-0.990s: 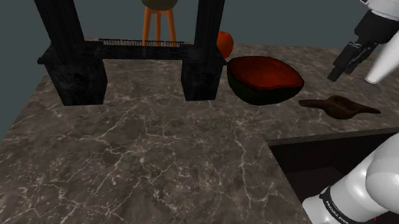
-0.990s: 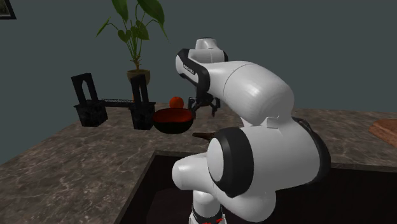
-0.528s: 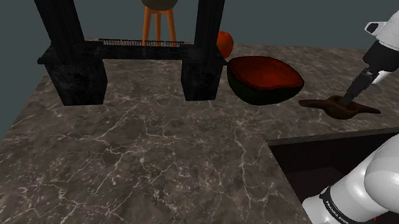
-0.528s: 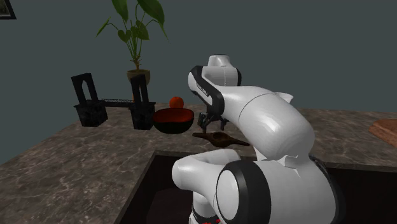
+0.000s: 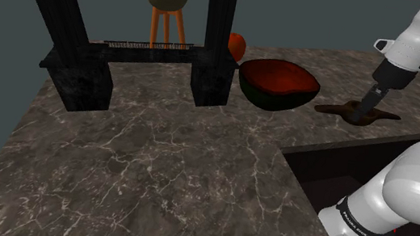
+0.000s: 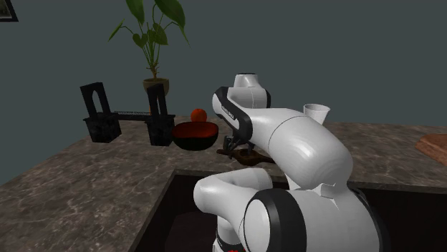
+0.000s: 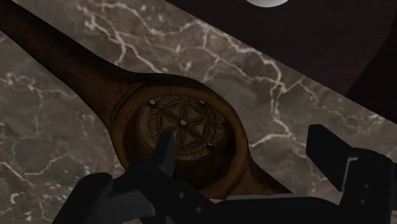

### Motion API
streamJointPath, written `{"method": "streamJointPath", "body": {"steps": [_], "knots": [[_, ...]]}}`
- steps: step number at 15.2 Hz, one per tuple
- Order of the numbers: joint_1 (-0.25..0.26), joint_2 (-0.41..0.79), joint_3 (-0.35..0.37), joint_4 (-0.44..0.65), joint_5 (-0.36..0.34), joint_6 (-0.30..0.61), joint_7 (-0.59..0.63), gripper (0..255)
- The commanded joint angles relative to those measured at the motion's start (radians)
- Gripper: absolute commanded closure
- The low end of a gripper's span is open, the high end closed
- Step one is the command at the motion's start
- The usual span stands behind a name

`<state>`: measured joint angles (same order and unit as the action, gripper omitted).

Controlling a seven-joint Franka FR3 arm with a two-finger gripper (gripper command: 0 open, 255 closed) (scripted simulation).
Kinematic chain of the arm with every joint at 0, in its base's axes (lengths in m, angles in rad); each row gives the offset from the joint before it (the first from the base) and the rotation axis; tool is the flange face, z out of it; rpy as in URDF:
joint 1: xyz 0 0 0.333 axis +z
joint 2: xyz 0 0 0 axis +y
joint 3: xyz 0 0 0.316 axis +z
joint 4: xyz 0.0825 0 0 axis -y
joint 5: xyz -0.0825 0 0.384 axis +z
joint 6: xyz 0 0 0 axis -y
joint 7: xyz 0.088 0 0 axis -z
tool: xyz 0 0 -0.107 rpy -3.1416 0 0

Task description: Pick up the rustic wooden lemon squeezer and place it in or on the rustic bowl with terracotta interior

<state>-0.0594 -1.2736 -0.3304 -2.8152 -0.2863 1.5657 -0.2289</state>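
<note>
The gripper [image 7: 242, 149] is low over the dark marbled counter [image 7: 57, 127], and its jaws stand wide apart. In the wrist view one finger [image 7: 163, 151] is over the round carved cup of the wooden lemon squeezer [image 7: 181, 121]. The other finger [image 7: 326, 147] is outside the cup, above the bare counter. So one side of the cup's rim lies between the jaws. The jaws clasp nothing, and I cannot tell whether a fingertip touches the wood. The squeezer lies flat on the counter directly under the jaws, and its long handle runs away from them on a slant.

In the shoulder view the gripper [image 5: 367, 104] points down at the middle of the squeezer [image 5: 358, 112]. The bowl [image 5: 279, 82], dark outside and red-brown inside, stands near the jaws, toward the shoulder view's left, apart from the squeezer. Beyond the bowl, farther from the jaws, are an orange fruit [image 5: 236, 44] and a black rack [image 5: 126, 51].

In the second exterior view the gripper [image 6: 231, 143] is just above the squeezer [image 6: 247, 154], with the bowl [image 6: 195, 134] beside it.
</note>
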Motion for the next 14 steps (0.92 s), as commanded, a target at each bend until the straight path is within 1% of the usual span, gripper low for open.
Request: {"method": "streamJointPath", "body": {"steps": [1, 6, 7, 14], "knots": [[-0.002, -0.002, -0.002, -0.006, -0.002, 0.004, -0.001, 0], [-0.002, -0.002, -0.002, -0.006, -0.002, 0.004, -0.001, 0], [-0.002, -0.002, -0.002, -0.006, -0.002, 0.004, -0.001, 255], [-0.002, -0.002, -0.002, -0.006, -0.003, 0.004, -0.001, 255]]}}
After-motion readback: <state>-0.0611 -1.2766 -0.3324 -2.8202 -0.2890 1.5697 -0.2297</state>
